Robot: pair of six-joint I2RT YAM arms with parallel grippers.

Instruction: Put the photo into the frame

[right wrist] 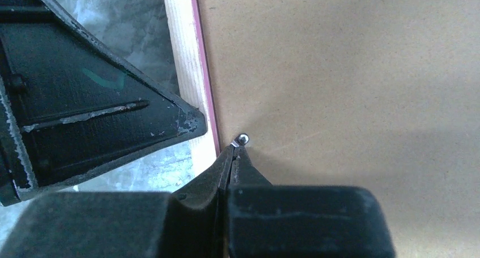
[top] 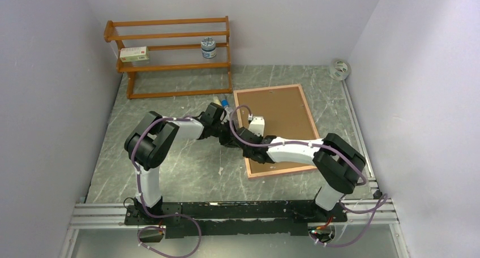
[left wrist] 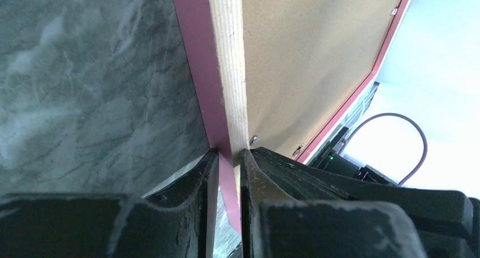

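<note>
Brown backing [top: 277,122] covers the frame [top: 286,171]; shelf rack [top: 170,37] stands well behind.

The right tool [right wrist: 233,151] was seen from behind, its jaws pressed together with no gap left between them. Its tips were set against a small round metal stud [right wrist: 243,138] on the brown backing board [right wrist: 351,71], just beside the frame [right wrist: 180,48], whose pale wooden back and thin pink inner edge were seen alongside. One black wedge-shaped finger of the left tool [right wrist: 107,108] was laid over the frame's wood from the left. Grey marbled tabletop [right wrist: 116,14] was seen beyond it. Whether the stud was pinched could not be told.
</note>
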